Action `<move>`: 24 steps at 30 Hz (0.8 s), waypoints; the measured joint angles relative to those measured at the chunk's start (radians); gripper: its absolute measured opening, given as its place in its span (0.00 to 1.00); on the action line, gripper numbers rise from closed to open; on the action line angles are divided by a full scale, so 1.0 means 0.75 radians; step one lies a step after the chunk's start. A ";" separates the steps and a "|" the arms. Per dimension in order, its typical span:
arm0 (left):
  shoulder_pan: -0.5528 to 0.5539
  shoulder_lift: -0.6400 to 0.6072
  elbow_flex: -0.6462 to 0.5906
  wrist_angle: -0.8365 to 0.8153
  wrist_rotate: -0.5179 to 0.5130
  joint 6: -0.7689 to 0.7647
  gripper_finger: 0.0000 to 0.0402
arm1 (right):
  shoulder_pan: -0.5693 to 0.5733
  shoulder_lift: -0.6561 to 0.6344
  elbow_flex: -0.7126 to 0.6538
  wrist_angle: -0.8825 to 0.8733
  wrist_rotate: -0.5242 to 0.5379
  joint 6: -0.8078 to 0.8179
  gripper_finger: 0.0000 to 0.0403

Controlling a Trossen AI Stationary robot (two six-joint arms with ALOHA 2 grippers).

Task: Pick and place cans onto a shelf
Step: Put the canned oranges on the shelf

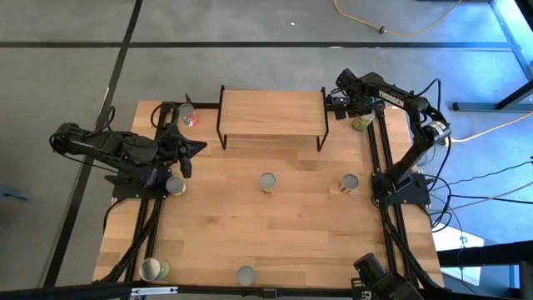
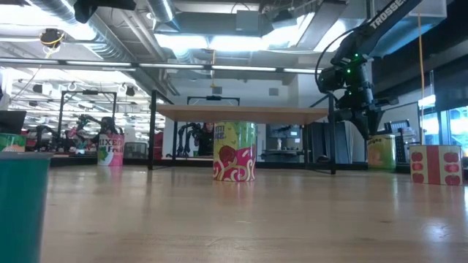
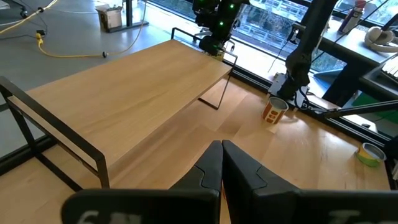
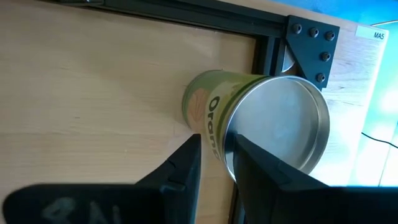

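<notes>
From above, the shelf (image 1: pixel 271 117) stands at the far middle of the counter (image 1: pixel 275 233) with nothing on its board. The right gripper (image 1: pixel 343 103) hangs off the shelf's right end, and a green can (image 1: pixel 361 123) sits on the counter just beside it, slightly nearer and to the right. The left gripper (image 1: pixel 187 150) waits near the shelf's left end. Other cans are spread about: one at the far left (image 1: pixel 187 117), one by the left arm (image 1: pixel 175 185), one in the middle (image 1: pixel 266 182), one to the right (image 1: pixel 350 182) and two along the near edge (image 1: pixel 150 268) (image 1: pixel 245 275).

At counter height, the green can (image 2: pixel 382 152) stands upright, its long axis vertical, and the right gripper (image 2: pixel 363 128) hangs above it, a little to its left and not touching.

From the left wrist, the left gripper (image 3: pixel 222 146) has its fingers pressed together and empty, facing the shelf (image 3: pixel 124 93).

From the right wrist, the right gripper (image 4: pixel 214 146) looks down on the green can (image 4: pixel 273 124). Its fingers show only a narrow gap with the can's rim between them. That gap looks slimmer than the can, with one tip inside its rim and one outside. The right arm is clearly the nearer one, and it would likely need only to close on the can's rim
</notes>
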 joint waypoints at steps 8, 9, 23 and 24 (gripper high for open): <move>0.000 0.000 0.000 0.001 0.000 0.000 0.00 | 0.000 0.002 0.000 0.006 0.009 0.007 0.16; 0.000 0.000 0.000 0.001 0.000 0.000 0.00 | 0.000 0.005 0.000 0.010 0.010 0.007 0.14; 0.000 0.000 0.000 0.012 0.000 -0.001 0.00 | 0.001 0.039 0.004 0.016 0.017 -0.015 0.01; 0.000 0.000 0.000 0.018 0.000 -0.001 0.00 | 0.001 0.039 0.004 0.017 0.017 -0.038 0.01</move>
